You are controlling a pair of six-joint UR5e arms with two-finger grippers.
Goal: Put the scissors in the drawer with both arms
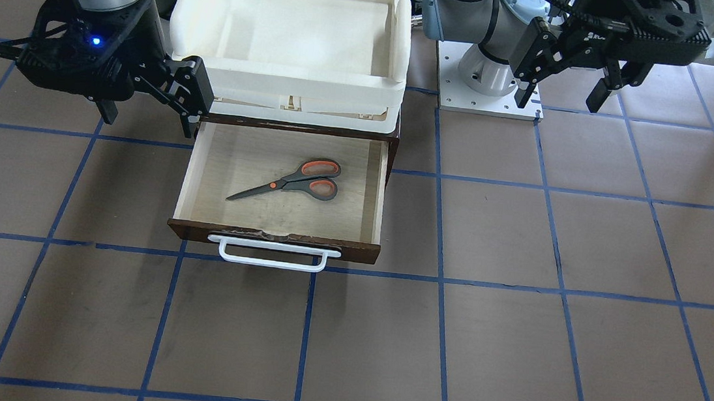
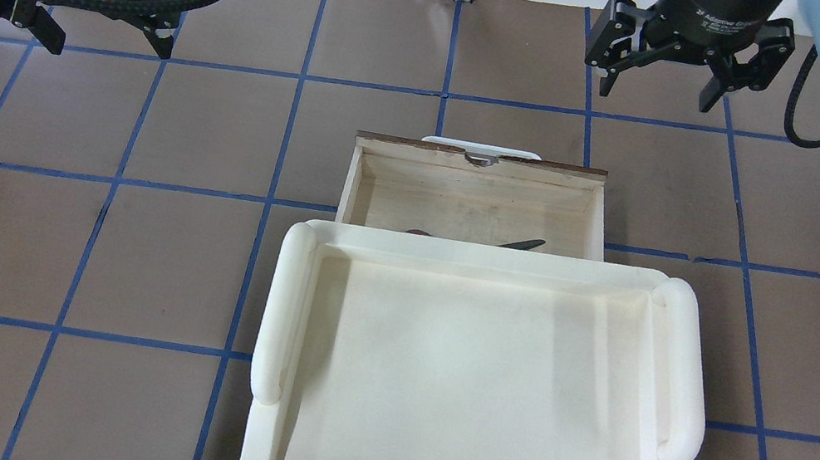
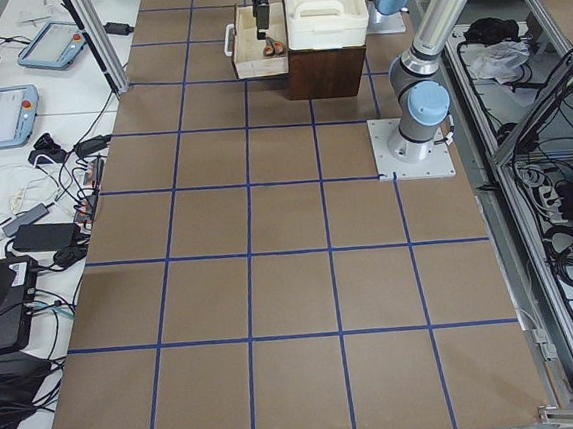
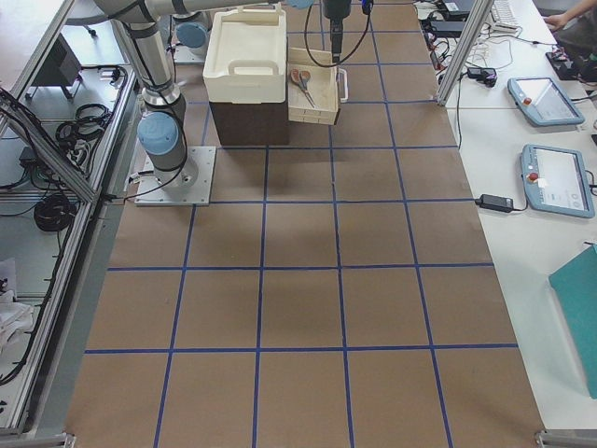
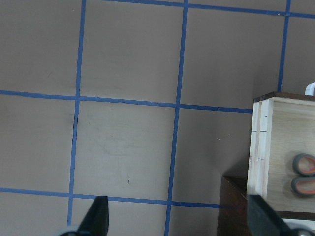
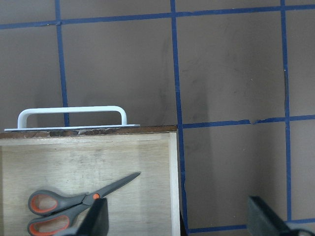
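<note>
Finds scissors [image 1: 287,181] lying in open drawer [image 1: 379,189]. Holds nothing in left gripper [image 2: 109,46] or right gripper [image 2: 655,96], both spread wide. Leaves perhaps only closing.

From my remote feed, the counter [image 1: 523,243] is a flat brown surface marked into large squares by blue tape lines [image 1: 441,279]. A dark brown cabinet [image 3: 324,71] stands directly on it, between the two arm mounts. The left arm's white base plate [image 1: 488,105] lies flat near one side of the cabinet, and the right arm's base plate [image 4: 177,175] near the other. The drawer [image 1: 359,250] juts out over the counter, away from the robot.
</note>
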